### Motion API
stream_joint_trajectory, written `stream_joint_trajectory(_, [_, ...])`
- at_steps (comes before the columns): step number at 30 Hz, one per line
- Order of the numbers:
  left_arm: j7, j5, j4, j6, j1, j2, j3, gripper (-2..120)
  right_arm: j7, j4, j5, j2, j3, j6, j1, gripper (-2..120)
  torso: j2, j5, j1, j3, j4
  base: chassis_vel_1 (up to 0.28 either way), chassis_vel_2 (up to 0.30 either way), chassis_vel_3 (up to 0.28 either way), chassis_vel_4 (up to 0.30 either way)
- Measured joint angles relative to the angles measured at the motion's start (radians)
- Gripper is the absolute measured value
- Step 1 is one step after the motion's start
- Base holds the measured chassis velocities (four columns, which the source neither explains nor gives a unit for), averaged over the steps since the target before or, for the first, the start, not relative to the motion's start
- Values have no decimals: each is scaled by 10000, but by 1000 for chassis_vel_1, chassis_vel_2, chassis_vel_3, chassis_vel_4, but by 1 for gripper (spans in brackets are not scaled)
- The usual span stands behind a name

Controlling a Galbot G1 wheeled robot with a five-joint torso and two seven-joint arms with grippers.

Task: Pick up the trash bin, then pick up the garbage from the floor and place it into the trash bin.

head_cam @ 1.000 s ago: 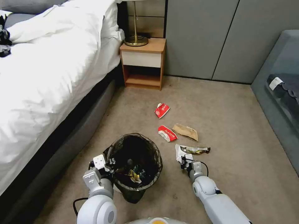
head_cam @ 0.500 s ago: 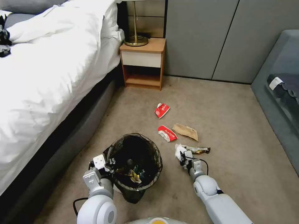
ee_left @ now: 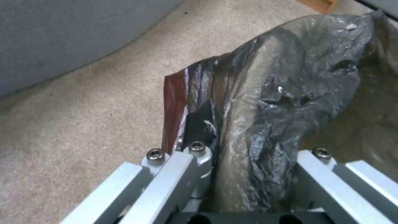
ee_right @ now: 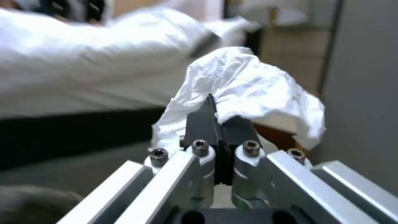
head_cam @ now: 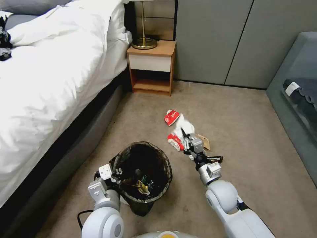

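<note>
Trash bin (head_cam: pixel 143 175) is sitting on the carpet (head_cam: pixel 251 132) at lower centre of the head frame, dark crinkled liner folded over its rim, some litter lying inside at the bottom. Left gripper (head_cam: pixel 114 172) is straddling the bin's near-left rim; in the left wrist frame its fingers (ee_left: pixel 199 155) are part open either side of the bagged wall (ee_left: pixel 265 124), so it is not pinching the bin.

Right gripper (head_cam: pixel 185 135) is raised right of the bin, at centre frame. Its jaws are pressed together on a crumpled white paper scrap (head_cam: pixel 185 125); the right wrist frame shows the same scrap (ee_right: pixel 253 90) bunching above the closed fingertips (ee_right: pixel 203 124). The scrap is hanging clear of the carpet, beyond the bin's far-right rim, not over the opening.

Garbage lying on the floor:
1. A red-and-white packet (head_cam: pixel 172 117), just above centre, beside the lifted scrap.
2. A second red-and-white packet (head_cam: pixel 175 141), partly behind the right gripper.
3. A brown paper bag (head_cam: pixel 204 141), corner showing right of the gripper.
4. A dark wrapper (head_cam: pixel 213 159), partly hidden behind the right forearm.

Surroundings: bed with white duvet (head_cam: pixel 49 76) filling the left half; wooden nightstand (head_cam: pixel 152 66) at upper centre carrying a brass lamp base (head_cam: pixel 144 42); grey wall panels (head_cam: pixel 224 39) at upper right.
</note>
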Motion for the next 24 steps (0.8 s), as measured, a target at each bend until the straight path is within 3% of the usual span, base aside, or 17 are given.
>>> stream_joint_trajectory(9, [-1,0,0,0,0,0,0,75,-724,794,-919,-692,-900,627,-819,0,0,1,0,0,-1,0,0,0,0])
stream_joint_trajectory(24, [0,0,0,0,0,0,0,75,-778,-232,-1609,-813,-1342,1293,-1258,0,0,0,0,1,-1,0,0,0,0])
